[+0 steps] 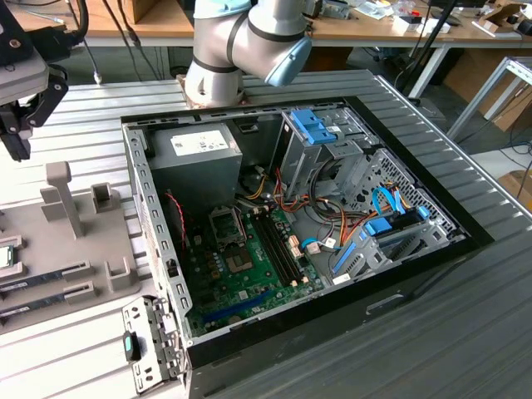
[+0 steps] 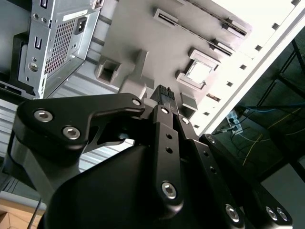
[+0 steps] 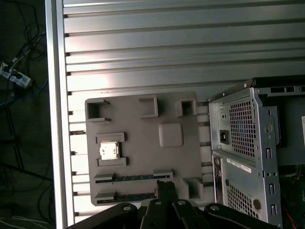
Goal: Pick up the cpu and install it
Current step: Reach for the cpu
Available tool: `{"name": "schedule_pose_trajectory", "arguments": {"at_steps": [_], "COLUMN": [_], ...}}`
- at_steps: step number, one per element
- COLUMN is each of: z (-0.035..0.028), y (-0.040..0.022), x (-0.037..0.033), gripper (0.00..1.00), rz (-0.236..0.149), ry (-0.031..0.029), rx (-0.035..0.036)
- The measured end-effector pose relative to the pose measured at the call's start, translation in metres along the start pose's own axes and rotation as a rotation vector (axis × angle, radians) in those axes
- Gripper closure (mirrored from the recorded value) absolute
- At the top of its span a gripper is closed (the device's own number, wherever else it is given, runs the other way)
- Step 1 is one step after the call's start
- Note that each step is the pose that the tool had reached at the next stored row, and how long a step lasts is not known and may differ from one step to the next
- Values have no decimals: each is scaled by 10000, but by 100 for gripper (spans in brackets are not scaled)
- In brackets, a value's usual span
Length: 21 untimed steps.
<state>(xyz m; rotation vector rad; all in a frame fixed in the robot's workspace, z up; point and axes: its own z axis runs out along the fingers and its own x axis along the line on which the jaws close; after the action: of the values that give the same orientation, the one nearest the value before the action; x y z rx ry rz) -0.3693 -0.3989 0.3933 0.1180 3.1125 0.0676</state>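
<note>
From where I stand, the tool hangs well above the grey fixture tray, its fingertips looking pressed together with nothing between them. So the pick seems not yet made. The tray lies flat on the ribbed desk, on the exterior view's left of the open computer case. The cpu sits in the tray, metal top up, well apart from the tool. Raised lips bracket it on two sides, and I take it they keep the chip square and in a known spot for a grasp from above. The memory sticks stand in slotted holders just beside it. The case lies on its side, panel off, so the motherboard and its metal-framed socket face upward, reachable from overhead.
</note>
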Motion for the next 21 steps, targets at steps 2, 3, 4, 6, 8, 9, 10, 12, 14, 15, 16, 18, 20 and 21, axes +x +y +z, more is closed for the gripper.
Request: {"name": "schedule_pose_trajectory", "arguments": {"at_steps": [2,3,4,6,8,9,10,12,14,15,16,18,20,21], "z": [0,-1,-1,-1,-1,-1,-1,-2,-2,-2,-2,-3,-3,-3], "y": [-1,-1,-2,-2,-3,-3,-4,-4,-5,-6,-6,-7,-8,-8], "x": [10,13,23,31,39,44,48,57,69,74,79,91,100,105], "gripper": [89,89,89,89,89,89,89,89,89,89,89,89,89,89], "rz": [0,0,0,0,0,0,0,0,0,0,0,0,0,0], "ry": [0,0,0,0,0,-1,0,0,-1,-1,0,0,0,0], "rx": [-1,0,0,0,0,-1,0,0,-1,-1,0,0,0,0]}}
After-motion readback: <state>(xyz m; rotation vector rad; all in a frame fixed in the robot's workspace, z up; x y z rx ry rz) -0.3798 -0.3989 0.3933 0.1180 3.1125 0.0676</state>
